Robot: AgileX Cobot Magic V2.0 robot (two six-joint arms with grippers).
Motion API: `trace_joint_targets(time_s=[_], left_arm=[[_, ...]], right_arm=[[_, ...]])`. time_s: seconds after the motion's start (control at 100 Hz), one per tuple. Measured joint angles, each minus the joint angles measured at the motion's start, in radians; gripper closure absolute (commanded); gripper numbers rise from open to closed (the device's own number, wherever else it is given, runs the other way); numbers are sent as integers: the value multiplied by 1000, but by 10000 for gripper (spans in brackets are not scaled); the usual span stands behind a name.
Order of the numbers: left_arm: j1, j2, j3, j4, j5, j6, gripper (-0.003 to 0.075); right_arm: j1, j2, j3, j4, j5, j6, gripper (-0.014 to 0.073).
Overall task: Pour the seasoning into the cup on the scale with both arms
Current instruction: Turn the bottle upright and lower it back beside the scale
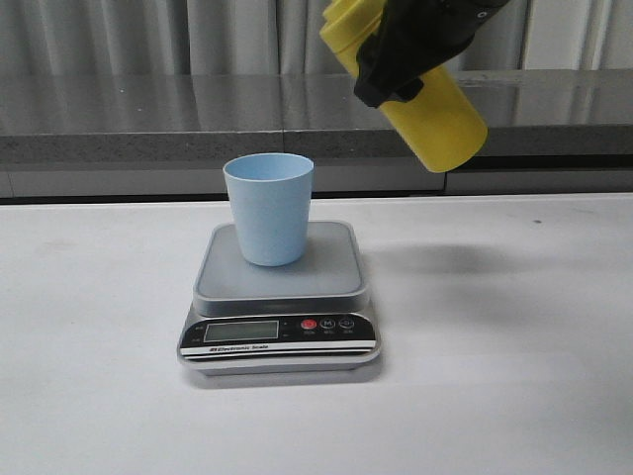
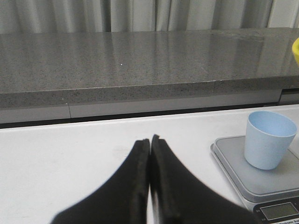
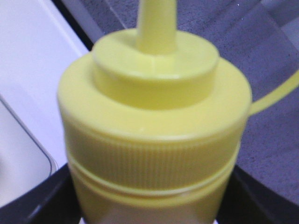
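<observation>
Currently my right gripper (image 1: 410,54) is clamped on the seasoning bottle (image 1: 435,114), high above the table (image 1: 514,376) and up and to the right of the cup (image 1: 269,208). My left gripper (image 2: 150,142) has its 2 fingers pressed together on nothing, high over the table just left of the scale (image 1: 280,297).

Cup stands upright on the scale platform, toward its back, mouth open to the top. I cannot read the display at this size.

Handling, judged: bottle is smooth plastic, likely squeezable, so a hard clamp could force seasoning out early. Grip sits on the upper body just below the ribbed collar (image 3: 154,163); that looks like the stiffer part and a sound hold. Cup looks light and could tip or slide if bumped; my left gripper could steady it.

Orientation: bottle's long axis is tilted, base low and to the right, nozzle end high and to the left, toward the cup side. Nozzle (image 3: 156,25) does not yet point downward. Cap strap (image 3: 275,93) trails off to 1 side.
</observation>
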Motion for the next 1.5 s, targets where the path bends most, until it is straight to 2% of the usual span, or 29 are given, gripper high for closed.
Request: trace_joint_targets(time_s=[0.17,0.39,0.51,0.72,0.91,1.27,1.5], left_arm=[[0,0,0,0,0,0,740],[0,0,0,0,0,0,740],[0,0,0,0,0,0,740],[0,0,0,0,0,0,740],[0,0,0,0,0,0,740],[0,0,0,0,0,2,740],[0,0,0,0,0,2,740]], right_arm=[[-59,-8,54,238,-135,-51,323],[-96,-8,222,504,-409,-210,323],[-103,-8,331,612,-565,-278,323],[-109,-8,476,747,-760,-299,323],[-110,-5,540,784,-847,-303,323],[-110,70,545,784,-954,-303,323],[-110,100,545,772,-976,-303,323]])
